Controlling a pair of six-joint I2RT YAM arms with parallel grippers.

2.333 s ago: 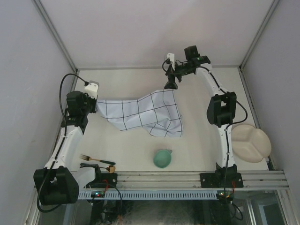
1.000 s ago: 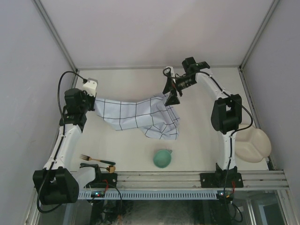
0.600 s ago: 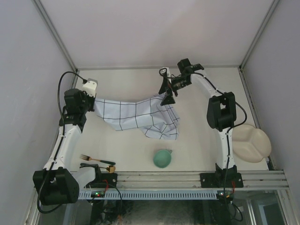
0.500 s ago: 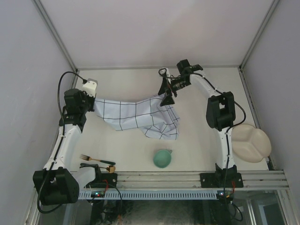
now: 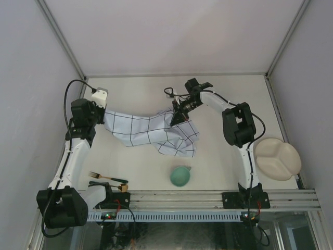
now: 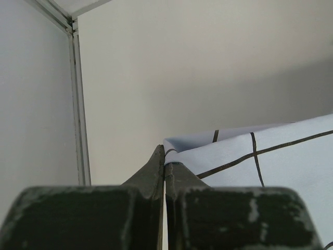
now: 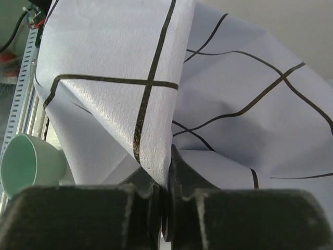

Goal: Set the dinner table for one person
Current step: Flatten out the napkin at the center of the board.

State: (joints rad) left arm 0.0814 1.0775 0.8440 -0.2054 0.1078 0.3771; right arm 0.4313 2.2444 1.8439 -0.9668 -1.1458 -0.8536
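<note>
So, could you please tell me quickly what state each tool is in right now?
Left tool: closed, pinching a corner of the checked cloth.
Right tool: closed, gripping a fold of the same cloth.

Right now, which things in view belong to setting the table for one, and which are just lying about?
In the job: cream-white flat dinner table; pale-blue grid-lined cloth, pinched by left fingers and right fingers; cream divided plate; mint-green cup; gold-tined dark-handled fork; second dark-handled utensil beside it.
Just lying about: silver metal rail at the near edge.
</note>
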